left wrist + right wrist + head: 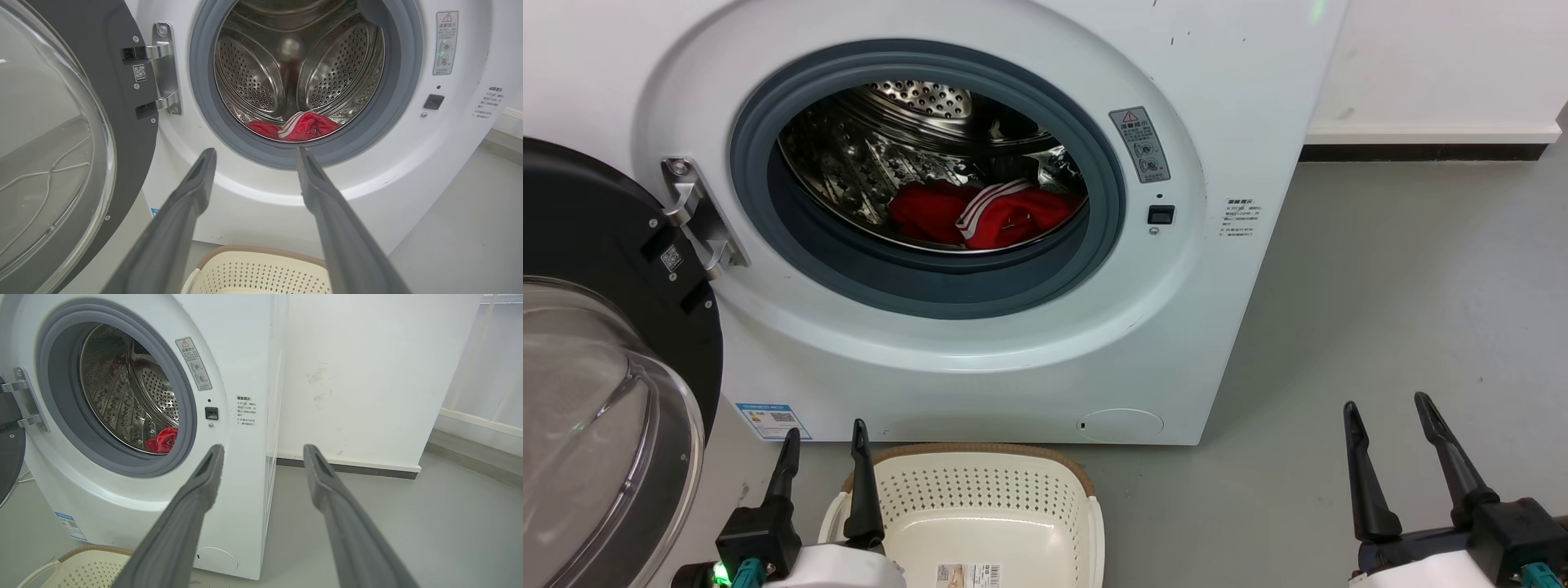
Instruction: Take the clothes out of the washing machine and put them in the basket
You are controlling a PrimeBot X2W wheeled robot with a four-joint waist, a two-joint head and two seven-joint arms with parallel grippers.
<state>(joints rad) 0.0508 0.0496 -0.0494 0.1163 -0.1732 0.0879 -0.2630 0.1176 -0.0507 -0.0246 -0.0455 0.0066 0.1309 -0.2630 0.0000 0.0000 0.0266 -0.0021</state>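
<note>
Task barely begun. The red clothes [988, 216] all sit in the washing machine [980, 359], bunched at the bottom of the drum [866, 163] near the front lip, white-striped edge on top. Door [605, 392] swung open on the left. The basket [980, 490] stands on the floor [1380, 286] just in front of the machine, below the opening; inside it only a label sticker [968, 574] shows, no clothes. Everything is left: reach in, grab, pull out, drop.

Left gripper [826, 429] is spread and holds nothing, low by the basket's left rim. The clothes lie well apart from it, up, ahead and slightly right; its wrist view lines them up just above the finger gap. Right gripper [1385, 402] is spread and holds nothing, over the floor, with the clothes far up-left.
</note>
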